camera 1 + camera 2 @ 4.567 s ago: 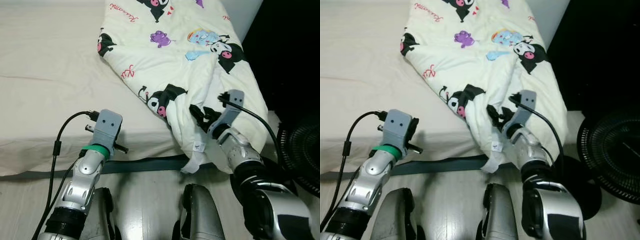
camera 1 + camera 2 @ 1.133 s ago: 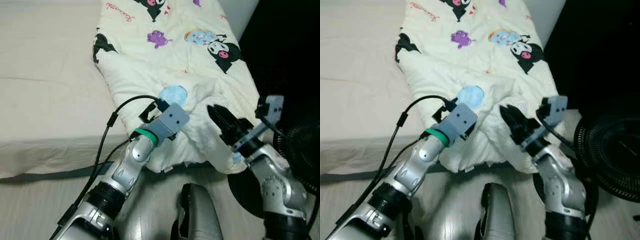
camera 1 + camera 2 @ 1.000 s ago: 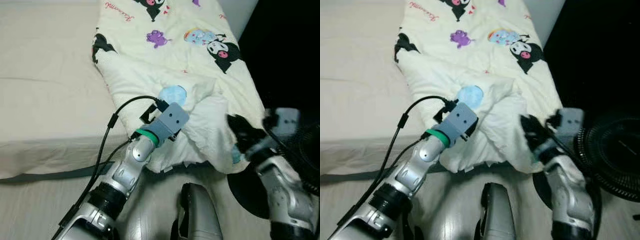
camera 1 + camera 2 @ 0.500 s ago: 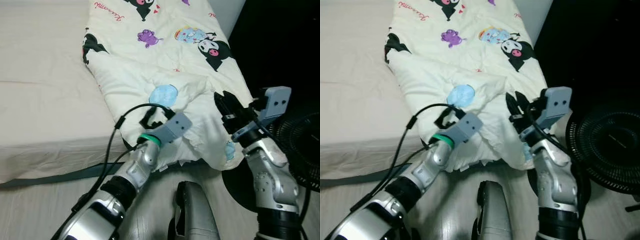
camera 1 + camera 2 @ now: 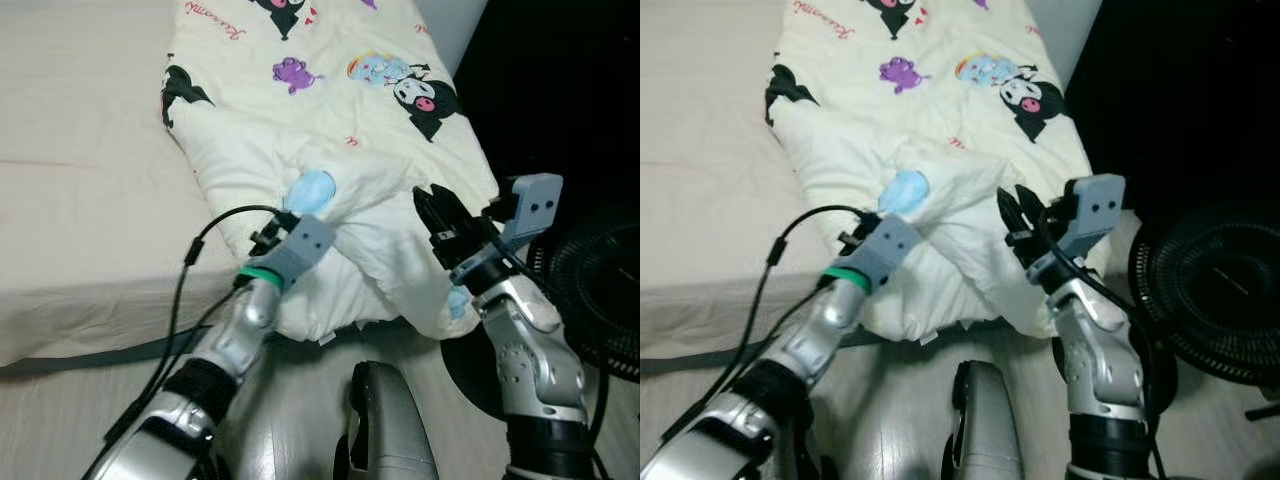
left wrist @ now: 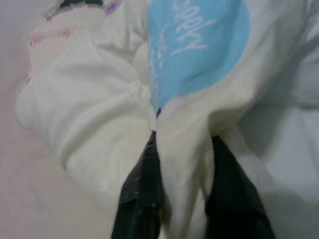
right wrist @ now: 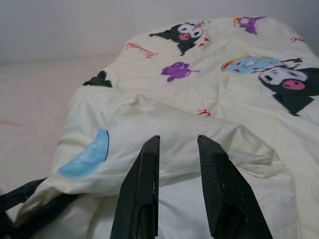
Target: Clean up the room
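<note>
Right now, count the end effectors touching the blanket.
1. The left end effector pinches a blanket fold by the blue patch; the right end effector hovers above, open.

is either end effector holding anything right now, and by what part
The left end effector pinches a fold of the blanket beside its blue patch. The right end effector is open, holding nothing.

Eye views: from the head, facing forward and down onto the bed (image 5: 80, 200) edge, the blanket (image 5: 330, 120) and both arms; near.
Left wrist view: along the left gripper (image 6: 184, 199), very close to a blanket fold.
Right wrist view: along the right gripper (image 7: 179, 189), low across the blanket.
Shared: blue patch (image 7: 87, 159) on the fold.
</note>
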